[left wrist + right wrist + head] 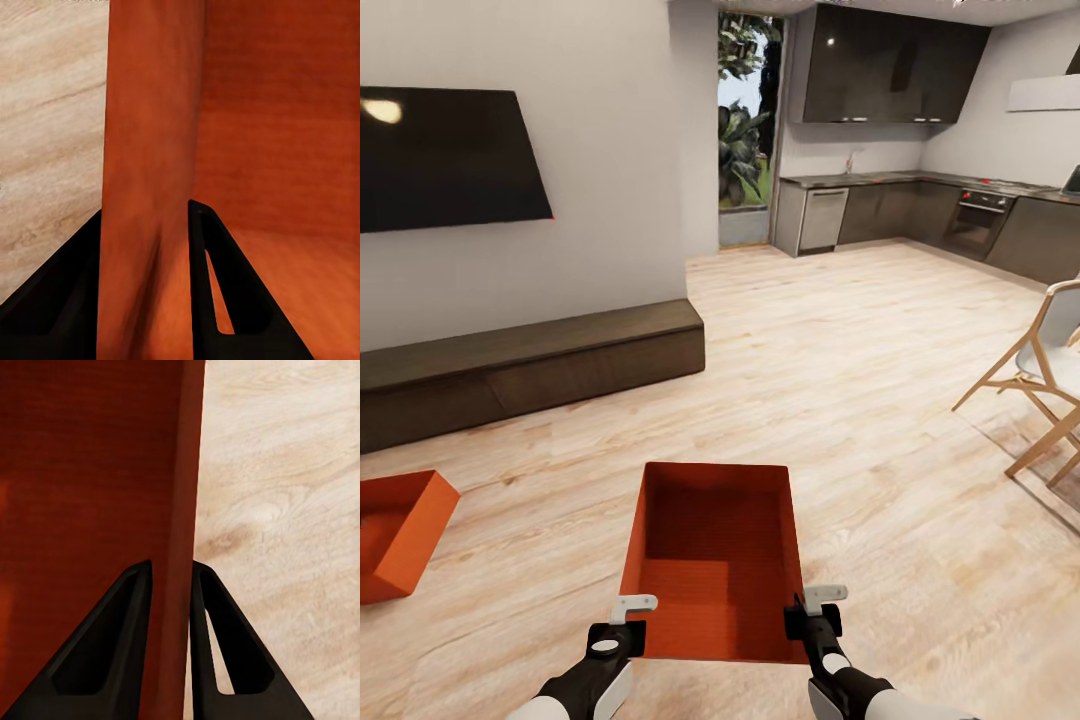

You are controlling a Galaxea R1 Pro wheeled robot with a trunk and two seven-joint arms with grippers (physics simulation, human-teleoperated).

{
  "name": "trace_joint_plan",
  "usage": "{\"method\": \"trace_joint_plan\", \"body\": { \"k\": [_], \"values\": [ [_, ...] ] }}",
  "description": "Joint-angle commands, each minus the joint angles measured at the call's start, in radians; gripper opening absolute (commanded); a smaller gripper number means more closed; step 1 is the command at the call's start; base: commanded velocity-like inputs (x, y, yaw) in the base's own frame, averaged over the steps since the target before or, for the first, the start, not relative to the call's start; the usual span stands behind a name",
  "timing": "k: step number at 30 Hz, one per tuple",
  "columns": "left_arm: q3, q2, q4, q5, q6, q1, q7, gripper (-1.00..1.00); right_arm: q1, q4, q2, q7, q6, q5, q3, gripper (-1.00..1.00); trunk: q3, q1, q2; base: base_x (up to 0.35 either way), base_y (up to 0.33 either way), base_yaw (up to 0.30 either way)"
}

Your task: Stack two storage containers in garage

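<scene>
Head view: living room, pale wood-plank floor (840,400). Black wall TV (445,155) on the white wall at left, long dark low cabinet (530,365) under it. Kitchen units (920,210) along the far wall, glass door with plants (745,120) beside them. White chair on wood legs (1040,375) at right edge. Open plank floor ahead, nothing between the robot and the kitchen.

Held storage container (715,560), orange-red, open top, sits centred just in front of the trunk, long axis pointing away. Second storage container (395,530) is on the floor at the left edge, partly cut off, well apart from the held one.

Both arms come up from the bottom, forearms angled inward. Left pincer (625,625) sits at the box's near left wall, right pincer (810,615) at its near right wall.

Left wrist view: left pincer (146,300) clamped on the container wall (150,150); one black finger (240,300) inside the box, the other outside over the planks.

Right wrist view: right pincer (171,660) clamped likewise on the opposite wall (180,472), finger (225,660) on the outer side, floor beyond.
</scene>
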Motion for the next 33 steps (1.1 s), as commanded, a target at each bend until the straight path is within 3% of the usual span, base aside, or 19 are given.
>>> {"method": "trace_joint_plan", "body": {
  "k": [1,33],
  "values": [
    [0.0,0.0,0.004,0.018,0.001,0.0,0.011,-1.0,-0.002,-0.001,0.0,-0.017,-0.059,-0.02,-0.025,-1.0,0.001,0.0,0.0,0.0,0.0,0.061],
    [0.0,0.0,0.004,0.018,0.001,0.0,0.012,-1.0,-0.002,0.0,0.001,-0.017,-0.059,-0.02,-0.025,-1.0,0.052,0.0,0.0,0.0,0.0,0.033]
  ]
}}
